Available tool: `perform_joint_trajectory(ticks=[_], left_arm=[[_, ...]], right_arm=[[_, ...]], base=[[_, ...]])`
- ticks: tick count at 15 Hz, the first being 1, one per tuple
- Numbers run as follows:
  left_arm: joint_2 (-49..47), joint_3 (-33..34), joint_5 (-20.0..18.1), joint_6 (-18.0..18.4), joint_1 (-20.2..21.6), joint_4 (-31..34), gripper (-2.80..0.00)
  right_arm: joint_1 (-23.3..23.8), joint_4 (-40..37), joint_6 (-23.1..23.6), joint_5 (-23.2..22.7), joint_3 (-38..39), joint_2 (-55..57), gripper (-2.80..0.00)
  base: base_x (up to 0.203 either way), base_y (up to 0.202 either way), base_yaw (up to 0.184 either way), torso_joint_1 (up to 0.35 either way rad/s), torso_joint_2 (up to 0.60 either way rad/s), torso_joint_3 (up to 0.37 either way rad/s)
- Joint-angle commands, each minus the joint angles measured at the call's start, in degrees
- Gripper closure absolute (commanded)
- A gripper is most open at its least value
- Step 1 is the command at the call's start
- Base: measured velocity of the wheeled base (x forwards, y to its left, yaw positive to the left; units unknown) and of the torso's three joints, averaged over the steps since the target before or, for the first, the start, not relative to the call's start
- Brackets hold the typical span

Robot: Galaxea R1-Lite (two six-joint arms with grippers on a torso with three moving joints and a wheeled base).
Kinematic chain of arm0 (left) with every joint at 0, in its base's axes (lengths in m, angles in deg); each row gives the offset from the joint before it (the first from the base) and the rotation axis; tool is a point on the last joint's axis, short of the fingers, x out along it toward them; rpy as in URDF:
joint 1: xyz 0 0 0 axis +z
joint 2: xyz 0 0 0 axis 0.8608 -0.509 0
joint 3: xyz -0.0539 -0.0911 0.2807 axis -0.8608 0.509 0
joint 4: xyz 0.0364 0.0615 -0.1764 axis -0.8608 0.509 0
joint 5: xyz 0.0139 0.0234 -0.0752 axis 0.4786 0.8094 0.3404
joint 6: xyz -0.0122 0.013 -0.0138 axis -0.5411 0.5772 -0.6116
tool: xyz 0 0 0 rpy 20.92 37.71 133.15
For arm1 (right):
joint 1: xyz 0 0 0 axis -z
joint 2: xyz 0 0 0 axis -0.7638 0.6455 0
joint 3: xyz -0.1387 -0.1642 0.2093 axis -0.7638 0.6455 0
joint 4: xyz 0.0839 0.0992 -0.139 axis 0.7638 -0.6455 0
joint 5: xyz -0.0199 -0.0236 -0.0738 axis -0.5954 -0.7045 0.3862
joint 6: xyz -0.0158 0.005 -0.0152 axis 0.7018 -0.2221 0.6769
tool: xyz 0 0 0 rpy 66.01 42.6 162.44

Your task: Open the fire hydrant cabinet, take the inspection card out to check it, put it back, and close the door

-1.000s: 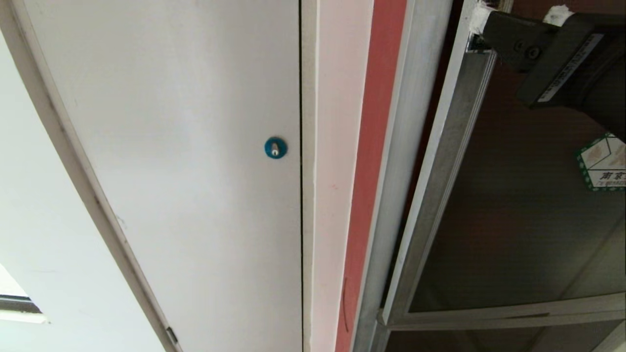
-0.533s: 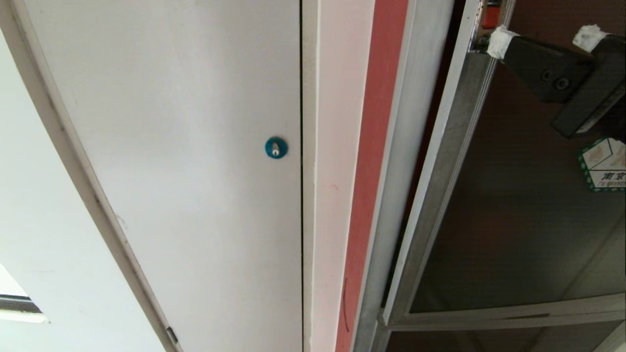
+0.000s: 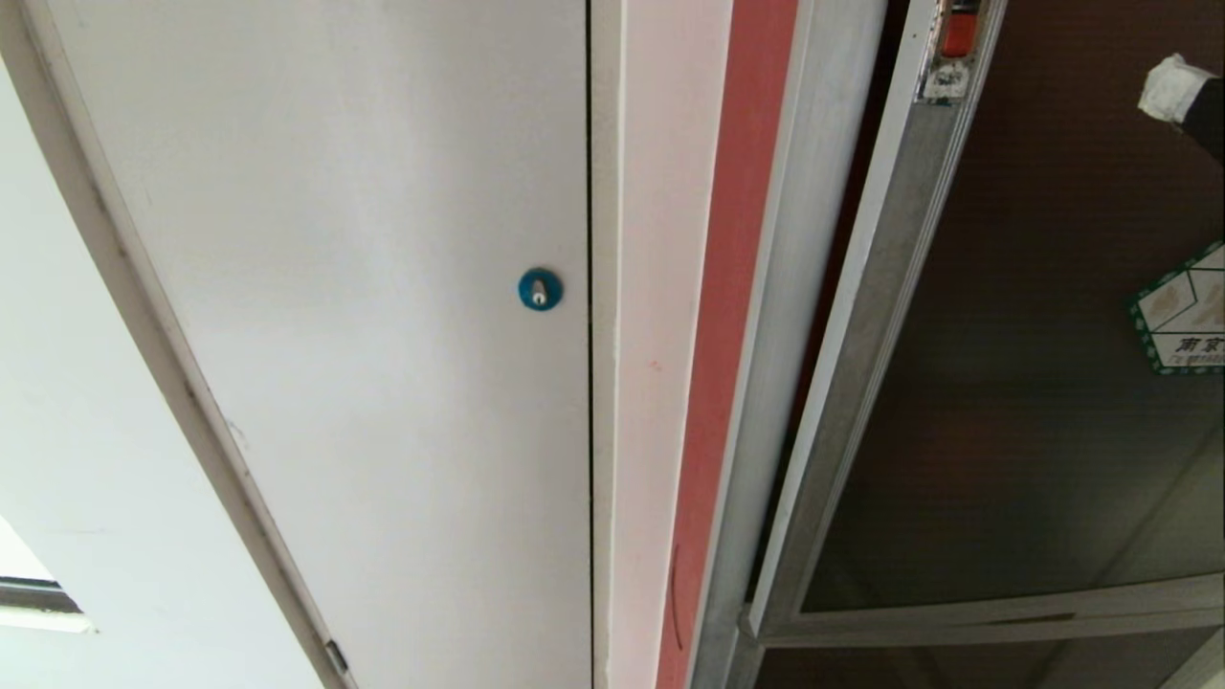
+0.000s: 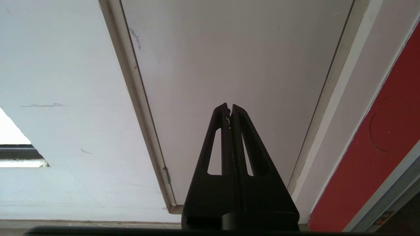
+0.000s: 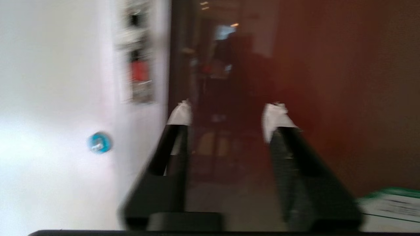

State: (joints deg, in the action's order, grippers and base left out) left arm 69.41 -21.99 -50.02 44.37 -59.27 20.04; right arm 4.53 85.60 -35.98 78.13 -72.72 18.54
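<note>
The door (image 3: 1014, 402) is a dark glass pane in a silver frame, with a small red latch (image 3: 958, 34) near its top and a green-bordered sticker (image 3: 1183, 322). A thin dark gap runs between its frame and the silver frame of the fire hydrant cabinet (image 3: 799, 287). My right gripper (image 5: 228, 116) hangs in front of the glass, open, with nothing between its white-taped fingers. In the head view only one taped fingertip (image 3: 1169, 86) shows, at the right edge. The inspection card is out of view. My left gripper (image 4: 229, 108) is shut and parked low, before the white-grey panel.
A white-grey panel (image 3: 383, 335) with a round blue lock (image 3: 540, 289) fills the left of the head view. A red wall strip (image 3: 729, 335) separates it from the cabinet. A lower glass panel (image 3: 957, 670) lies under the door.
My right gripper has drawn away from the door's latch edge toward the right, nearly leaving the head view. The red latch is now uncovered. The door has not visibly moved.
</note>
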Motion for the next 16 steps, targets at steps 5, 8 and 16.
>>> perform_joint_trajectory(ticks=[5,8,16], left_arm=[[0.0,0.4,0.0,0.0,0.0,0.0,0.00],[0.0,0.4,0.0,0.0,0.0,0.0,0.00],[0.0,0.4,0.0,0.0,0.0,0.0,0.00]], right_arm=[[16.2,-0.3,0.1,0.4,-0.3,-8.9,0.00],[21.7,-9.0,0.0,0.4,-0.9,-18.4,0.00],[44.6,-31.9,-0.4,-4.4,-0.9,-39.0,0.00]], base=[[0.000,0.000,0.000,0.000,0.00,0.000],[0.000,0.000,0.000,0.000,0.00,0.000],[0.000,0.000,0.000,0.000,0.00,0.000]])
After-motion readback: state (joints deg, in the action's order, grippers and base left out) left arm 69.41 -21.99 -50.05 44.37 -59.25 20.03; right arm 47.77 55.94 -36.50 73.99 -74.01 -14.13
